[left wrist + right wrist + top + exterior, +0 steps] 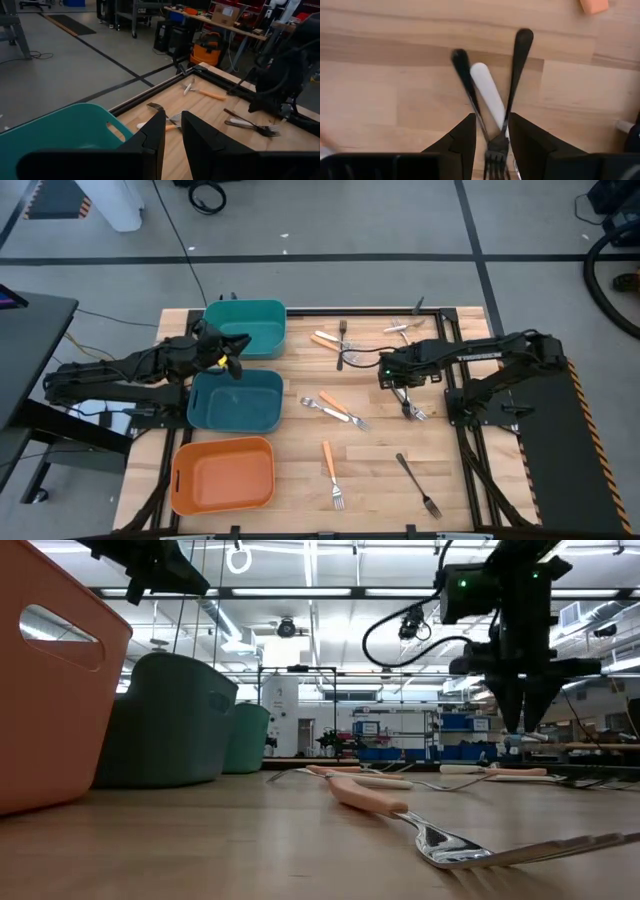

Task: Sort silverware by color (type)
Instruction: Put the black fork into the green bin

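Right claw: low over the bench, right of centre, fingers parted around a small crossed cluster of forks, not clearly gripping any.
Cluster: two black forks and a cream-handled fork, lying on the wood between the fingers.
Left claw: raised above the far teal bin, fingers partly apart, holding nothing.
Other silverware: orange-handled forks and a black fork scattered across the bench.
Bins: second teal bin and orange bin along the left side.
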Motion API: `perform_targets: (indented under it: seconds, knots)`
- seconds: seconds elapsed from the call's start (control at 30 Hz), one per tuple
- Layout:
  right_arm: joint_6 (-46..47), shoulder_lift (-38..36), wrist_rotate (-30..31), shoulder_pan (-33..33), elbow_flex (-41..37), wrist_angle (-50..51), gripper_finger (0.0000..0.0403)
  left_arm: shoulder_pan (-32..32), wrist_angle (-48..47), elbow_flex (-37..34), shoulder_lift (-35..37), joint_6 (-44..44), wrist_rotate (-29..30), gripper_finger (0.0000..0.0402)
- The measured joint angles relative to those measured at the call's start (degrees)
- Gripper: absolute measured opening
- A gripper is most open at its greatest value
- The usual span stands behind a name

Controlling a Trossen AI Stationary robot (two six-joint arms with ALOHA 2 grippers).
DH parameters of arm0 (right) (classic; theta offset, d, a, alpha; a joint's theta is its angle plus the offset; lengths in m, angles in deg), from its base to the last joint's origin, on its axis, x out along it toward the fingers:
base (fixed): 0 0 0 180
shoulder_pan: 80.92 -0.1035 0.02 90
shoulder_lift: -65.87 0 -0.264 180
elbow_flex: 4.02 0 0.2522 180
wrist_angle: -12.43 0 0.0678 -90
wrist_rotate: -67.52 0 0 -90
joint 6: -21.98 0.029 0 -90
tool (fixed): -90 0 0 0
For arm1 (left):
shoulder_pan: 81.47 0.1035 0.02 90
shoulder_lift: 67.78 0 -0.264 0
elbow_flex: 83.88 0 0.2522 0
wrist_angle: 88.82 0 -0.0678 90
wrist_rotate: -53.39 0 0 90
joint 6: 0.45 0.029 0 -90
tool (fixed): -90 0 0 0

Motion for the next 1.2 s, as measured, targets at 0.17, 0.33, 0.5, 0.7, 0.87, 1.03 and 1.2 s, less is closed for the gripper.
perform_targets:
  seconds: [0.17, 0.33, 0.5, 0.7, 0.87, 1.03, 1.2]
  knots:
    - [0.0, 1.2, -1.4, 0.7, -3.2, -0.9, 0.0122, 0.0, 0.0, 0.0, 0.0, 0.0, 0.0, 0.0071]
    - [0.9, -0.9, -4.2, 1.7, -9.0, -6.7, 0.0122, 0.0, -0.1, 0.0, 0.0, 0.1, 0.0, 0.0071]
    - [2.2, -2.1, -3.8, 2.3, -11.5, -10.8, 0.0122, 0.0, 0.0, 0.0, 0.0, 2.4, 0.0, 0.0071]
    - [1.7, -2.1, -2.7, 4.6, -13.4, -12.4, 0.0122, 0.0, 0.1, 0.0, 0.0, 3.0, 0.0, 0.0071]
    - [1.3, -2.1, -2.4, 6.4, -15.3, -16.2, 0.0122, 0.0, 0.1, 0.0, 0.0, 3.0, 0.0, 0.0071]
    - [0.2, -2.1, -2.1, 7.8, -16.3, -16.7, 0.0122, 0.0, 0.2, 0.0, 0.0, 3.0, 0.0, 0.0071]
    - [0.2, -2.3, -2.1, 8.7, -18.0, -18.7, 0.0122, 0.0, 0.2, 0.0, 0.0, 3.0, 0.0, 0.0071]
